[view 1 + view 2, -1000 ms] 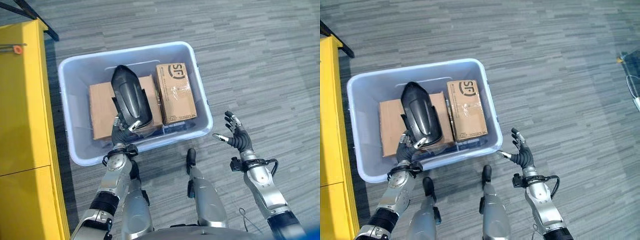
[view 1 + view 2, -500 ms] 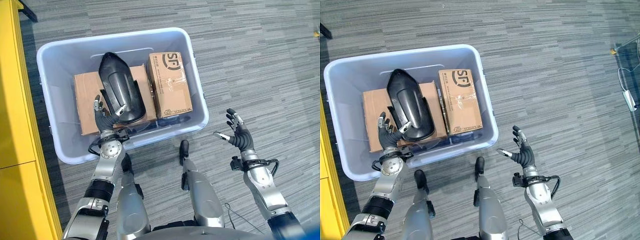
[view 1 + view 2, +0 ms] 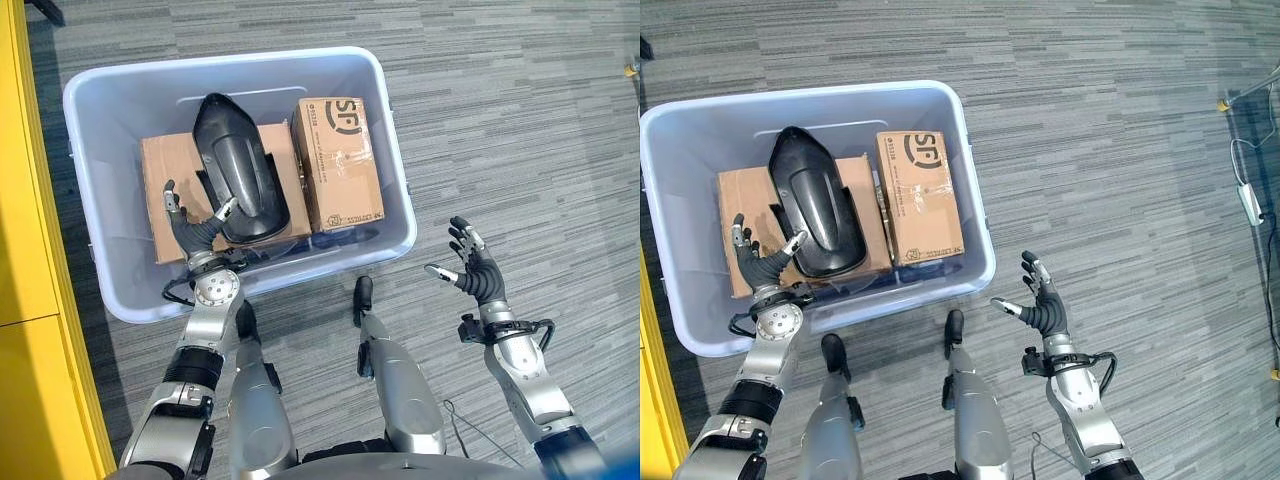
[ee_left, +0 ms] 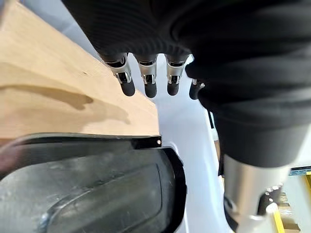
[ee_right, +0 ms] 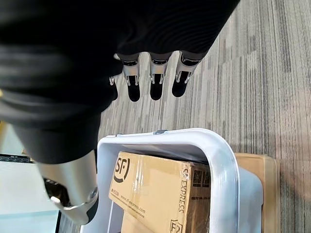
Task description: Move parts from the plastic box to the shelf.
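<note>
Reaching into the plastic box (image 3: 398,195) at its near wall, left hand (image 3: 190,232) sits with fingers (image 4: 128,87) spread and released, grasping nothing; thumb tip just beside the black moulded part (image 3: 238,170). Part lies on a cardboard carton (image 3: 158,190), beside a taped carton (image 3: 337,162). Box stands on grey carpet floor (image 3: 510,110), yellow shelf unit (image 3: 25,230) at robot's left. Right hand (image 3: 476,273) hangs over floor outside box, fingers (image 5: 154,82) released, empty.
</note>
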`<state>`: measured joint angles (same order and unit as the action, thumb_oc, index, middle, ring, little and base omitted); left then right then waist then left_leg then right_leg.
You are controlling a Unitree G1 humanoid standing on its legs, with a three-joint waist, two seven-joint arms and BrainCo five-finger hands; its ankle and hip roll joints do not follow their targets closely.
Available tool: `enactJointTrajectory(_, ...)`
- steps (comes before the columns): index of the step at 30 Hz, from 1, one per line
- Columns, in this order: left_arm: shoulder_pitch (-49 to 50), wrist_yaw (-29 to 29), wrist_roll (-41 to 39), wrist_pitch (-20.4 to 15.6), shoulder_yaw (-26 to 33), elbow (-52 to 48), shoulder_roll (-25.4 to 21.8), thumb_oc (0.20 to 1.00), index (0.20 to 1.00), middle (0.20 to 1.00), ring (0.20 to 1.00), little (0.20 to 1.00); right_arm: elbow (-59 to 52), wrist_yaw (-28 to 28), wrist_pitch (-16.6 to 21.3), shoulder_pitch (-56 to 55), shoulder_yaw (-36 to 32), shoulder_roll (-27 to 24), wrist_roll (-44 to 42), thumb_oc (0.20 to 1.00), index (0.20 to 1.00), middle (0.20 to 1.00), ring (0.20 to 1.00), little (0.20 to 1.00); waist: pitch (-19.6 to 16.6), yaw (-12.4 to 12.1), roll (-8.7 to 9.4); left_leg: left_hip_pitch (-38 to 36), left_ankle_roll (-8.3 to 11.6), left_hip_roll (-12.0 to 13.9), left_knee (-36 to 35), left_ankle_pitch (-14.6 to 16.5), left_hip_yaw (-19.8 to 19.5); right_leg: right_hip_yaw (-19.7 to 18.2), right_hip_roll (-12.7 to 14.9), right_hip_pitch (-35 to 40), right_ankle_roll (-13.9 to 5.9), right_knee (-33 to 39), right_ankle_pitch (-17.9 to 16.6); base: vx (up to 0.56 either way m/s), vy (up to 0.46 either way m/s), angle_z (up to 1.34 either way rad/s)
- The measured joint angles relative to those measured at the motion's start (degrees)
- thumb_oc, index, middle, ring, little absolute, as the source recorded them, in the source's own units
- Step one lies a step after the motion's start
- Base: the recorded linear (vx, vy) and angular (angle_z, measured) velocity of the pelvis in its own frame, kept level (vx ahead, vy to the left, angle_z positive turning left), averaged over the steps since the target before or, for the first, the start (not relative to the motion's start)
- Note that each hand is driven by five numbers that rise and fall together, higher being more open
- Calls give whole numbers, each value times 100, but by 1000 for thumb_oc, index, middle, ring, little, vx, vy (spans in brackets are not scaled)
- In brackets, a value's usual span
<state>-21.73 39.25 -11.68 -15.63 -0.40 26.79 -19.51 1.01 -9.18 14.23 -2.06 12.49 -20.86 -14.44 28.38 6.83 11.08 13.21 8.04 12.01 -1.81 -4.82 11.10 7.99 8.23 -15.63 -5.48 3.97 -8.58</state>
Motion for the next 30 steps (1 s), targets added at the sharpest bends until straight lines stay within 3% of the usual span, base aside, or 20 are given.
enactJointTrajectory(10,-264,366,15,7,93,397,-250,1000,1000,1000,1000,1000,-17,-1,109,-35,156,-56,-60,1000,1000,1000,1000,1000,19,10,49,189,12,26,84,11,-55,51,-13,-110,12,0,-26,-6,0,2)
enactJointTrajectory(22,-978,272,-391,-33,37,1452,-439,1000,1000,1000,1000,1000,-244,-1,151,-49,253,-63,-71,1000,1000,1000,1000,1000,11,170,61,496,19,47,218,23,-64,55,-18,-346,42,-6,-99,0,0,0)
enactJointTrajectory(30,-1162,86,-522,-32,-214,1519,-458,1000,1000,1000,1000,1000,-244,1,176,-50,349,-75,-117,1000,1000,1000,1000,1000,11,304,61,663,28,79,294,28,-65,47,-44,-481,56,-6,-124,0,0,0)
